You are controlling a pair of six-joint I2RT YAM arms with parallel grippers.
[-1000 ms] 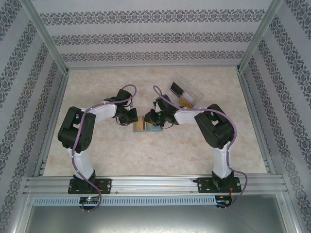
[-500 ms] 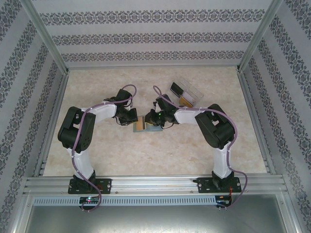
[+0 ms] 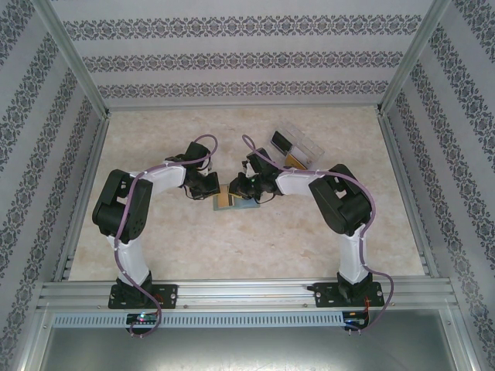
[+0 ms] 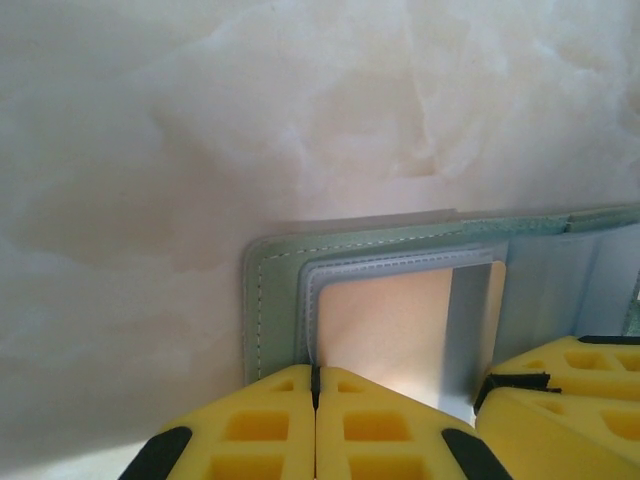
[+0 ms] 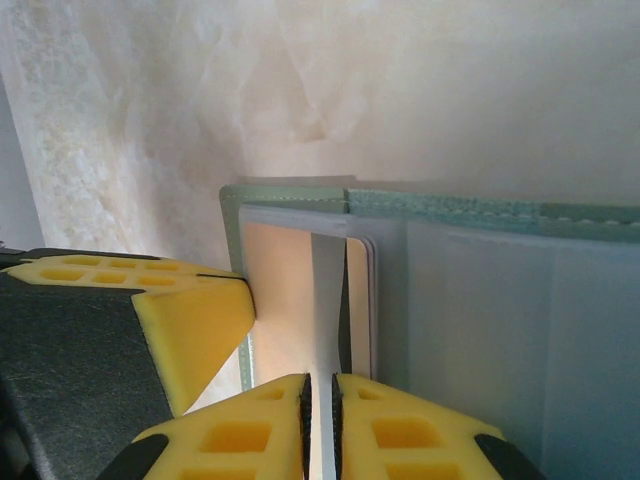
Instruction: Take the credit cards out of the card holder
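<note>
Card holder (image 3: 232, 201) lies opened flat at the middle of the top view, between the two arms. Its grey-green stitched border and clear pockets fill the lower right of the left wrist view.

The left hand (image 3: 209, 188) has its yellow fingers (image 4: 260, 425) pressed together with nothing between them. Their tips rest at the near edge of one panel, most likely to pin the soft wallet so it cannot slide.

The right hand (image 3: 243, 188) meets it from the other side. At the bottom of the right wrist view its fingers (image 5: 400, 430) are nearly together, with only a thin slit between them. They seem to straddle the edge of a pale credit card (image 5: 290, 300) lying in the pocket mouth — most likely for drawing it out, though they have not closed on it yet.

A clear plastic box (image 3: 296, 148) sits well apart, toward the upper right, with dark and golden items inside.

The surface (image 3: 232, 255) is pale and marble-patterned — smooth, so an unpinned wallet would probably drag along. Striped, patterned walls (image 3: 232, 62) enclose it, and an aluminium rail (image 3: 247, 292) carries the arm bases.
</note>
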